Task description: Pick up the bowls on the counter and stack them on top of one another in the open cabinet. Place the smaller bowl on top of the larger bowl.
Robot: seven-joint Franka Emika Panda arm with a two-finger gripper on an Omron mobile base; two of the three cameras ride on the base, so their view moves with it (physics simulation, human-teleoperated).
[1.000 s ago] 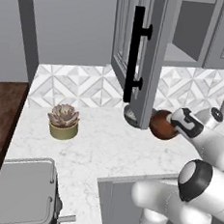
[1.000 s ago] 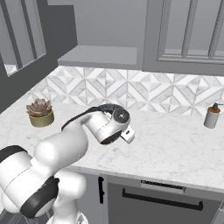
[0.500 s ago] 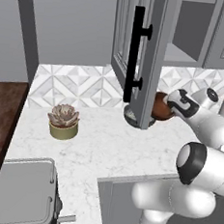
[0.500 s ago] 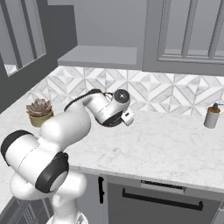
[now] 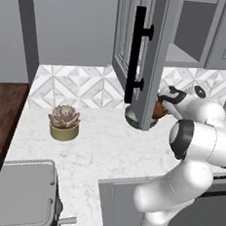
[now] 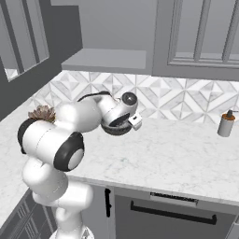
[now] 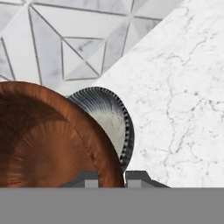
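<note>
A glossy reddish-brown bowl (image 7: 48,140) is held in my gripper close before me, its ribbed inside turned toward my hand. Just behind it, the grey ribbed bowl (image 7: 109,120) rests on my white marble counter (image 7: 183,96) near the tiled wall. Above, the grey cabinet (image 5: 190,39) hangs open, its door (image 5: 151,65) swung wide.

Reddish-brown bowl (image 7: 48,140) cut off at the hand view's left edge and covering part of the grey bowl (image 7: 109,124); held in the gripper.
</note>
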